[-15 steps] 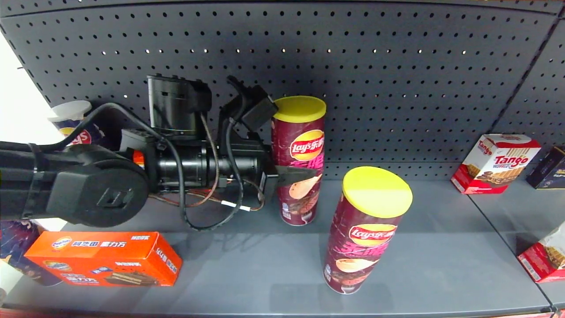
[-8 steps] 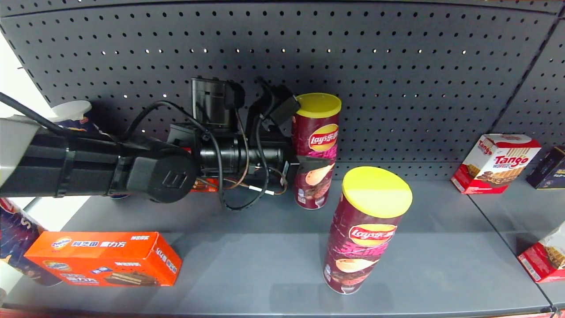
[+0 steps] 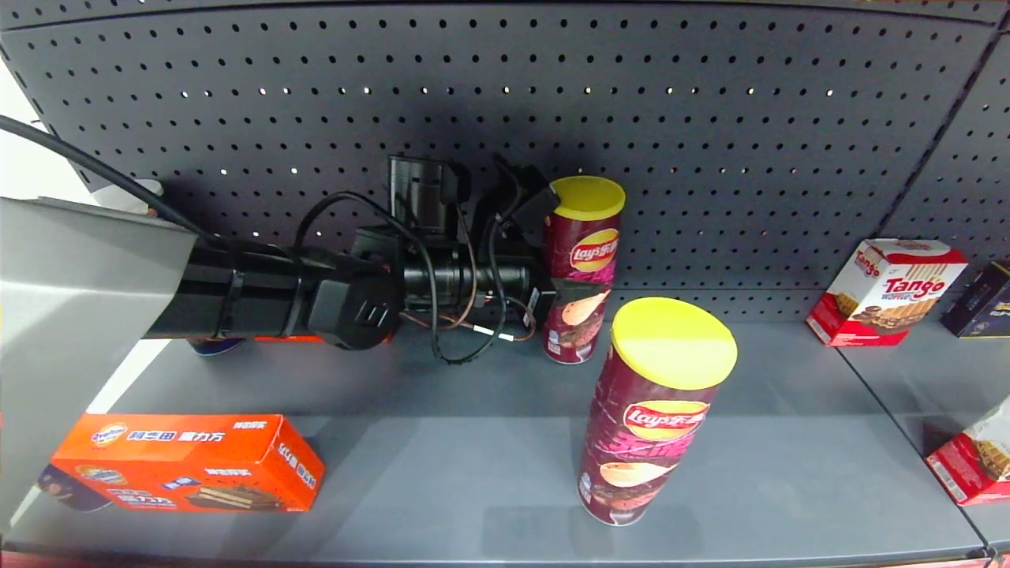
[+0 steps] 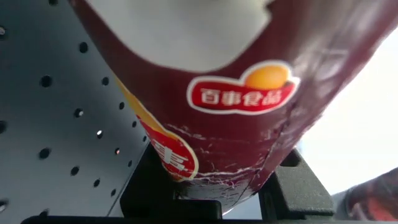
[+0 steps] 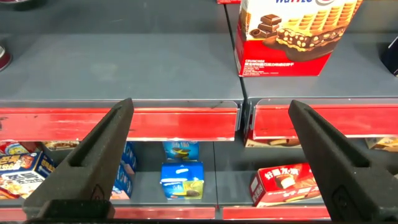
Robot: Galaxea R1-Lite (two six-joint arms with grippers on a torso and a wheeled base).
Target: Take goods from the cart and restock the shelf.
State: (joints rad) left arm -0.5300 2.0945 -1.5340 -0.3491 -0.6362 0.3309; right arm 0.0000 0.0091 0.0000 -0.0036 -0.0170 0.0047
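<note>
Grey metal shelf point(image 3: 442, 473), perforated back panel point(image 3: 710, 118); my left end effector point(image 3: 577, 293) is clamped on an upright maroon, yellow-lidded cylindrical chips can point(image 3: 588, 237); my right end effector point(image 5: 209, 111) stands apart.

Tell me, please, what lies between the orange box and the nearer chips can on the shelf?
Nothing: in the head view, the grey shelf is bare between the orange box and the nearer chips can.
</note>
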